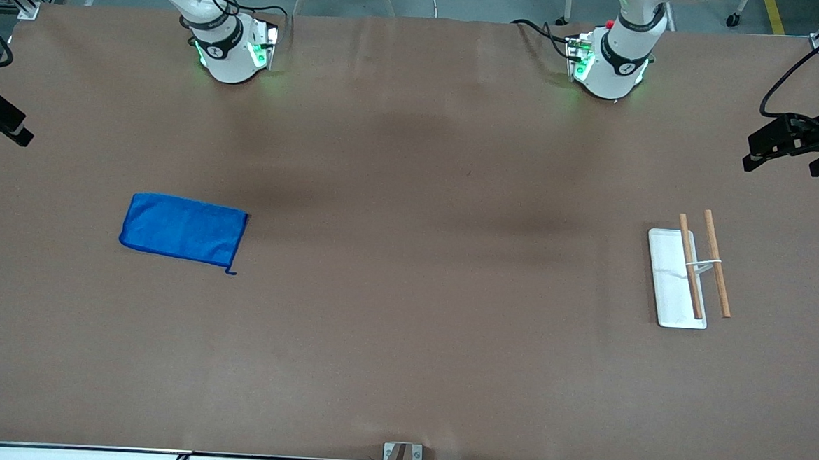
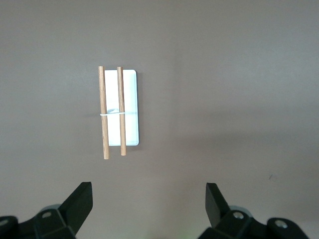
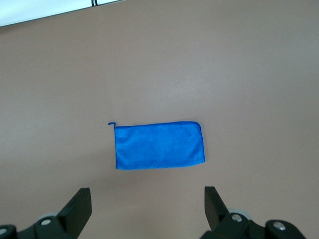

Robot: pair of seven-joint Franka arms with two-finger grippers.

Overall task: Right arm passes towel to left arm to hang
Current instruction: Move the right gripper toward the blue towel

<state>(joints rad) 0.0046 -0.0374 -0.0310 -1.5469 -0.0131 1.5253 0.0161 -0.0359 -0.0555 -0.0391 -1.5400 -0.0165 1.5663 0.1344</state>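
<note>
Right end effector [image 3: 144, 209]: up in the air over the towel, fingers [image 3: 79, 206] spread wide, holding nothing.
Left end effector [image 2: 147, 206]: up over the rack, fingers [image 2: 79, 201] spread wide too, holding nothing.
Right arm [image 1: 214, 20]: white with black bands, green glow at its base, no red knob there.
Left arm [image 1: 619, 48]: the twin, green-lit base with a small red knob [image 1: 610, 23].
Towel [image 1: 184, 229]: one, bright blue, lying flat on the counter toward the right arm's end, a small loop [image 1: 231, 271] at the corner nearest the front camera.
Rack [image 1: 675, 277]: one, a white base toward the left arm's end, carrying two wooden bars [image 1: 690, 266] side by side on a thin white wire support; well apart from the towel.
Writing: no brand or label I can read.
Counter [image 1: 411, 328]: brown, matte, faint creases and soft shadows.
Room: grey floor at the arms' edge, aluminium framing at the corners, cables along the edge nearest the front camera.
Count: two arms, one towel, one rack, two bars.
</note>
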